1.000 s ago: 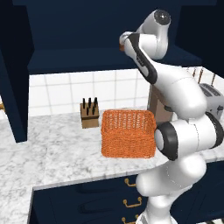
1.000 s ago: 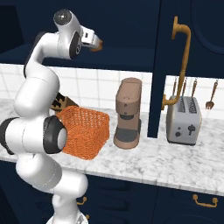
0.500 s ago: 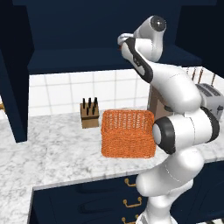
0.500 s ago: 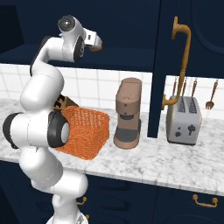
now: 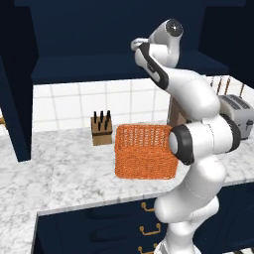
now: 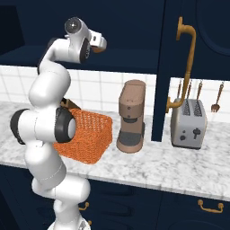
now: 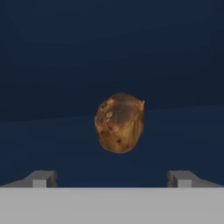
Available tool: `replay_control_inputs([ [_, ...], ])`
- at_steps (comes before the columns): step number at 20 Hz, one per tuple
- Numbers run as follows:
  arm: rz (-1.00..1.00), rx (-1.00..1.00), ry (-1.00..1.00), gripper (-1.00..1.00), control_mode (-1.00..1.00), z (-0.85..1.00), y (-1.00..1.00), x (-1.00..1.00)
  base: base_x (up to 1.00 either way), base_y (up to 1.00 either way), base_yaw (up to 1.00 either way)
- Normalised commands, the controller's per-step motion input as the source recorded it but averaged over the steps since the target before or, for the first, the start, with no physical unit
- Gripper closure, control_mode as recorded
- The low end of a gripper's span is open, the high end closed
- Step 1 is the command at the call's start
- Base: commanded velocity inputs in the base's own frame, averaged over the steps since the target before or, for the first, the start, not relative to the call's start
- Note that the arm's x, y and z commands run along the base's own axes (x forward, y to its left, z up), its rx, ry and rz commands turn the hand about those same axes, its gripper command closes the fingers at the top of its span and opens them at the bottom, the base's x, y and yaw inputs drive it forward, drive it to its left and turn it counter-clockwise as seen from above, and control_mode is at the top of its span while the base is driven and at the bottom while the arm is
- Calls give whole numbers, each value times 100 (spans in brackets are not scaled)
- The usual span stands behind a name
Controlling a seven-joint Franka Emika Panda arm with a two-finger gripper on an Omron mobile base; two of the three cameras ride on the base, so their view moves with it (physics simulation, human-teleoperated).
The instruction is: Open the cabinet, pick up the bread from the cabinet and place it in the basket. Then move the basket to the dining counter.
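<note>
The bread (image 7: 119, 122), a round brown crusty loaf, lies on the dark shelf inside the open cabinet (image 5: 99, 67), straight ahead in the hand view. My gripper (image 7: 112, 179) is open, its fingertips (image 7: 41, 179) spread wide on either side and short of the loaf, with nothing between them. My arm reaches up into the cabinet, where the gripper (image 5: 135, 44) (image 6: 102, 43) hovers above the shelf. The orange woven basket (image 5: 145, 151) (image 6: 87, 134) stands on the marble counter below the arm. The dining counter is out of view.
The cabinet doors stand open: one at the left (image 5: 15, 99), one with a long brass handle (image 6: 186, 67) at the right. A knife block (image 5: 101, 130) stands behind the basket. A coffee machine (image 6: 131, 117) and a toaster (image 6: 191, 123) are to its right.
The hand has pushed a little deeper into the cabinet, toward the bread. The jaws stay wide, and the basket has not moved.
</note>
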Motion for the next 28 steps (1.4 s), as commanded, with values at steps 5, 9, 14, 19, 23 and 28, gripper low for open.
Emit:
replay_control_inputs([
  [5,0,0,0,-100,-100,-18,0,12,0,0,0],
  [9,0,0,0,-100,-100,-11,0,34,0,0,0],
  [14,0,0,1,-100,-100,0,0,28,0,0,0],
  [19,0,0,0,-100,-100,0,0,26,0,0,0],
  [23,0,0,0,-100,-100,-8,0,34,0,0,0],
  [28,0,0,1,-100,-100,-9,0,34,0,0,0],
])
